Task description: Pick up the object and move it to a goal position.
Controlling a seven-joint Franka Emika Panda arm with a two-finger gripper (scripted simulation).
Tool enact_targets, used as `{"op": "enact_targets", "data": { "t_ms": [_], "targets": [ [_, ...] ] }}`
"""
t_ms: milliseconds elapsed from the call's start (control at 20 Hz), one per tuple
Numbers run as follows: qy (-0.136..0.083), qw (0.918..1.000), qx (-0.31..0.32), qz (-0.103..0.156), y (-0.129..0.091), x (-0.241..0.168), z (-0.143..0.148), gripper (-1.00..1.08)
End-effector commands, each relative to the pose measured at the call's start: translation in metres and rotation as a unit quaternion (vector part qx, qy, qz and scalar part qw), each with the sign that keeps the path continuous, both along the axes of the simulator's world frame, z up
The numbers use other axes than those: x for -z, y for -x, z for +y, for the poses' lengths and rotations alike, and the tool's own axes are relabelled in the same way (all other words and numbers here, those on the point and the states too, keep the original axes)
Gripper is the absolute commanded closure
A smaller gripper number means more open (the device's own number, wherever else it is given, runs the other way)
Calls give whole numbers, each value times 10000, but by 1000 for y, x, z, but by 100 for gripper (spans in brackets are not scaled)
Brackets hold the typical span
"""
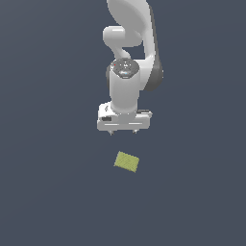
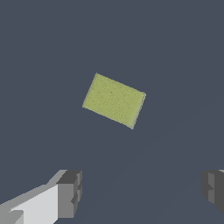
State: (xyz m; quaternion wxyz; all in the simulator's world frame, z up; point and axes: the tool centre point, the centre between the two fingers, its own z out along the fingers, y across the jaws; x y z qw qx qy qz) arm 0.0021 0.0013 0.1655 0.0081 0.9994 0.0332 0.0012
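yellow-green block: lies flat on the dark floor, turned at an angle
gripper: above it, apart, fingers spread wide, holding nothing

The block is yellow-green, with a fine striped pattern on its top face; in the wrist view one thin side edge looks paler and greyish. The floor around the block is plain dark blue-grey. The arm above the block is white with dark grey parts. The gripper has dark grey fingers on a white body.
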Motion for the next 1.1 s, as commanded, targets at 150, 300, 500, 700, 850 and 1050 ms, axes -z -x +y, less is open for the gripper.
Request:
{"op": "enact_targets", "data": {
  "t_ms": [150, 300, 500, 700, 850, 1050],
  "targets": [
    [19, 9992, -404, 16, -5, 7, 1, -92],
    [31, 9974, -718, 27, -9, 12, 2, -92],
    [45, 9923, -1236, 47, -16, 21, 4, -92],
    [53, 9833, -1816, 67, -23, 31, 5, -92],
    [54, 9744, -2245, 80, -28, 38, 7, -92],
    [49, 9597, -2807, 94, -35, 48, 9, -92]
  ]
}}
